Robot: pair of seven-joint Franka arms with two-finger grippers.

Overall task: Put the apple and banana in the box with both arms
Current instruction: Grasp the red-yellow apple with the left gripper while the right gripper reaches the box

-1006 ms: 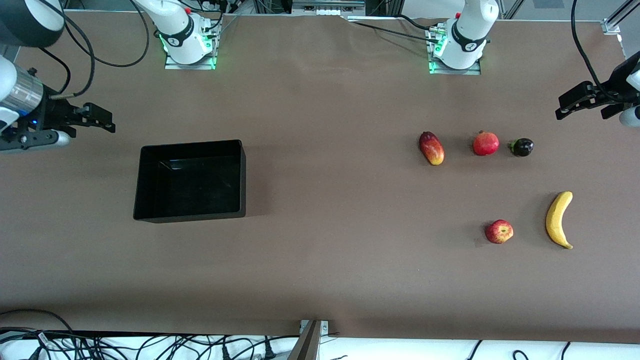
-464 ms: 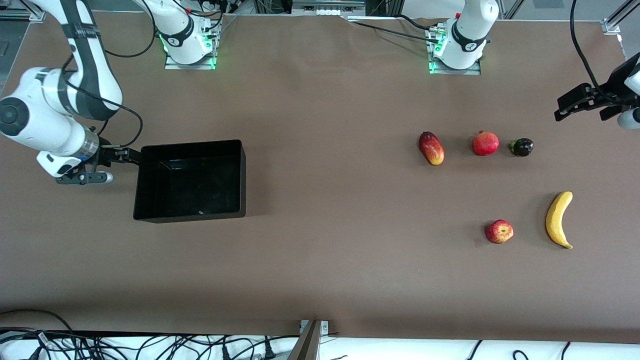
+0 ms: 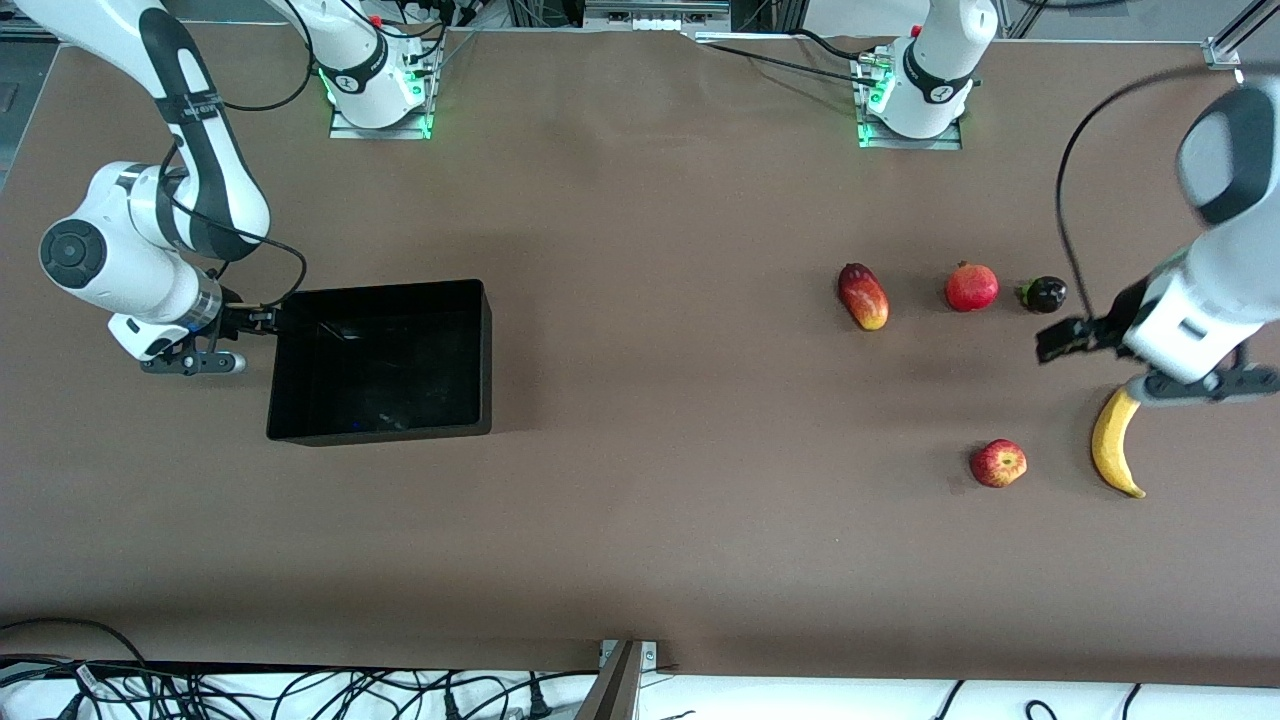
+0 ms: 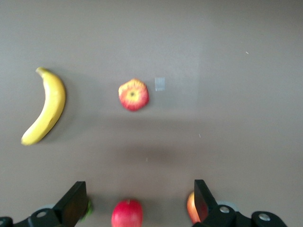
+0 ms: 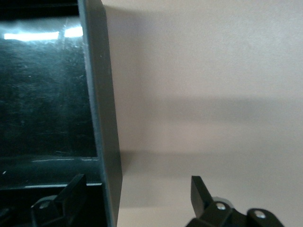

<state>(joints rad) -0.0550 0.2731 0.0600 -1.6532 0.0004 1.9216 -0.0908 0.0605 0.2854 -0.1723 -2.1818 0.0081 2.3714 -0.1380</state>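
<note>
The apple (image 3: pixel 998 463) and the banana (image 3: pixel 1115 447) lie on the table at the left arm's end, the banana closer to that end. The black box (image 3: pixel 380 289) sits at the right arm's end. My left gripper (image 3: pixel 1062 342) is open and empty, up over the table between a dark eggplant and the banana. Its wrist view shows the apple (image 4: pixel 133 94) and the banana (image 4: pixel 46 106) past the open gripper (image 4: pixel 138 201). My right gripper (image 3: pixel 258 320) is open at the box's end wall. In its wrist view the gripper (image 5: pixel 136 194) straddles that wall (image 5: pixel 102 118).
A mango (image 3: pixel 863 296), a pomegranate (image 3: pixel 972 287) and a dark eggplant (image 3: pixel 1043 294) lie in a row farther from the front camera than the apple. The pomegranate (image 4: pixel 127 213) and the mango (image 4: pixel 191 207) show between the left fingers in the wrist view.
My right arm swung in from the table's end to the box's end wall. My left arm came down from the table's end to over the spot between eggplant and banana.
</note>
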